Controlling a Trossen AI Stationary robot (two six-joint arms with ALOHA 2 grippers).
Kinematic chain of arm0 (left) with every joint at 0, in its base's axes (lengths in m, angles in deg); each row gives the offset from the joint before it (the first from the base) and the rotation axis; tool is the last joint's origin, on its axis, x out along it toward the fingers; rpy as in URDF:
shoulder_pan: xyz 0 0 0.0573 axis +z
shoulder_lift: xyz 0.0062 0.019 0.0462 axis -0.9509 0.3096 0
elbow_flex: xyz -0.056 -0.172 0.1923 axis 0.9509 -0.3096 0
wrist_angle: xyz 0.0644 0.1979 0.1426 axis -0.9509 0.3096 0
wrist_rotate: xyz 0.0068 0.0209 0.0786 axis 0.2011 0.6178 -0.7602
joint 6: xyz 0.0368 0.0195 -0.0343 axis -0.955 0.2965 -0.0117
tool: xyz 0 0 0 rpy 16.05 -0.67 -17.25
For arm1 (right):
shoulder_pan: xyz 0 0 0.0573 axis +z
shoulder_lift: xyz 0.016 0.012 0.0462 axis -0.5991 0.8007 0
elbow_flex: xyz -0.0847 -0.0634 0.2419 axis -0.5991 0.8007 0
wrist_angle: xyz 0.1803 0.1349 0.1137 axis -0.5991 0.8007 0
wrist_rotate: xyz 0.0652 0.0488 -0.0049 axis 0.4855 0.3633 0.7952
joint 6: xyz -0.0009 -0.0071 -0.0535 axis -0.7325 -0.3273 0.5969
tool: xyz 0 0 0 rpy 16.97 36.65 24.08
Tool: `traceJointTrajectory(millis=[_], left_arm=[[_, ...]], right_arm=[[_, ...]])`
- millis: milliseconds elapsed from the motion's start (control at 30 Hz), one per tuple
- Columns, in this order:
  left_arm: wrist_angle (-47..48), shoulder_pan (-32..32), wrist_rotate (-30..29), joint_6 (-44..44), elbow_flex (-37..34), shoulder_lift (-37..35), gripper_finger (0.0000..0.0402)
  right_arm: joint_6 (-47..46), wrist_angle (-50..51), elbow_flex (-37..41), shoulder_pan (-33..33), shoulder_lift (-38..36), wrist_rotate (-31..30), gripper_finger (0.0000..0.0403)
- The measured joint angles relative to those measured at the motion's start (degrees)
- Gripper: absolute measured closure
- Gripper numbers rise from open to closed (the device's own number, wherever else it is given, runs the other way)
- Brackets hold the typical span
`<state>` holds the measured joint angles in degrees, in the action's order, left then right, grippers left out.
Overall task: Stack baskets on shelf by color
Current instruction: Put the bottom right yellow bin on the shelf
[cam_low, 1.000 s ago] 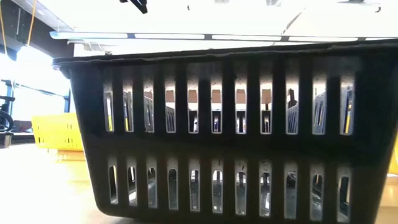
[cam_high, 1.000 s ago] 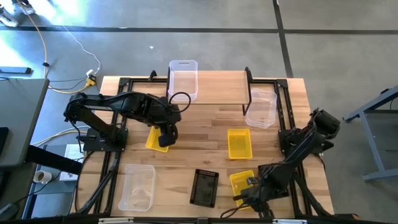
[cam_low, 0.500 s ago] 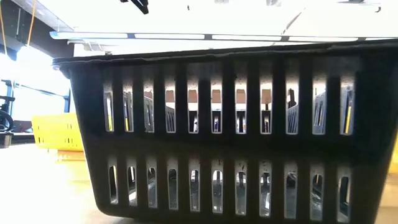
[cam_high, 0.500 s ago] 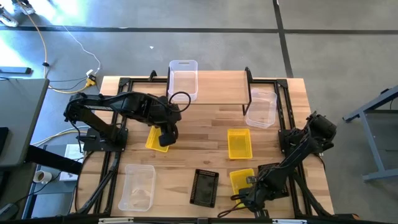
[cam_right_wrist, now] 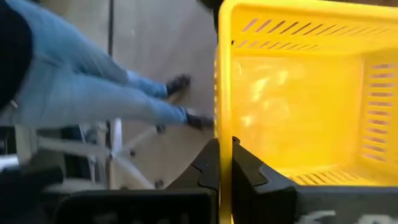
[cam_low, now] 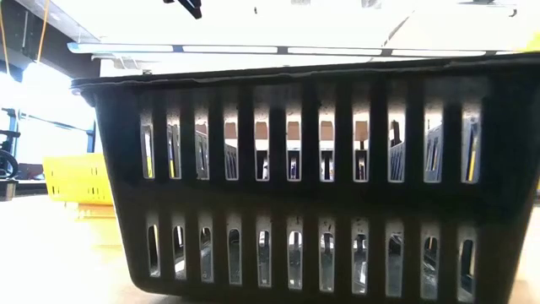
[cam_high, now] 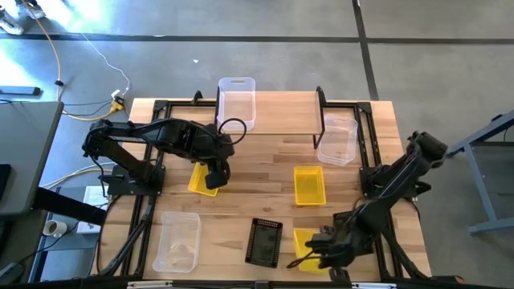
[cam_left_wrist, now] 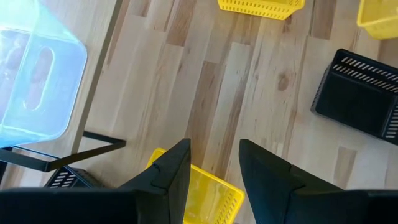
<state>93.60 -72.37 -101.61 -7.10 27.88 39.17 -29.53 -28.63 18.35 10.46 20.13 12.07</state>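
My right gripper (cam_high: 320,247) is near the table's front edge, shut on a yellow basket (cam_high: 303,246), which also fills the right wrist view (cam_right_wrist: 298,99). My left gripper (cam_high: 217,173) hangs open above another yellow basket (cam_high: 201,180), whose corner (cam_left_wrist: 208,194) shows under its fingers. A third yellow basket (cam_high: 309,185) lies mid-table. A black basket (cam_high: 264,241) stands in front and fills the low view (cam_low: 295,186). One clear basket (cam_high: 237,100) rests on the shelf (cam_high: 285,112). My right gripper pinches the rim of one wall (cam_right_wrist: 224,134) of the yellow basket, one finger (cam_right_wrist: 208,168) outside and one (cam_right_wrist: 249,171) inside. The fingers slant down at it from the table's right. The basket is tipped and off the table where the fingers hold it.
A second clear basket (cam_high: 337,140) stands to the right of the shelf, a third (cam_high: 178,241) near the front left corner. Black frame rails (cam_high: 144,225) run along the table's sides. A person's legs (cam_right_wrist: 93,87) show on the floor beyond the table.
My right gripper has shut on the yellow basket's wall and gone up, rolling a little. The basket has come up off the table, tipped, and shifted slightly toward the near left. In the low view its yellow has gone from the lower right edge.
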Motion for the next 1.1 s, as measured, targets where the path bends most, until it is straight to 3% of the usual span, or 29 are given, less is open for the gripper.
traceJointTrajectory(millis=[200,433,867,1100], left_arm=[[-0.09,0.00,0.02,0.00,0.00,0.00,0.0275],[-0.09,0.00,0.06,1.11,0.00,0.00,0.0275],[-0.24,0.00,0.04,1.99,0.02,0.00,0.0275],[-0.26,0.00,0.04,3.55,0.02,0.00,0.0275]], right_arm=[[2.18,1.38,0.00,-2.58,-6.51,-9.10,0.0402],[15.13,1.64,0.00,-8.88,-15.45,-18.13,0.0403],[47.08,2.32,0.00,-27.29,-30.93,-26.35,0.0403],[62.58,7.12,-0.98,-40.25,-34.46,-23.63,0.0403]])
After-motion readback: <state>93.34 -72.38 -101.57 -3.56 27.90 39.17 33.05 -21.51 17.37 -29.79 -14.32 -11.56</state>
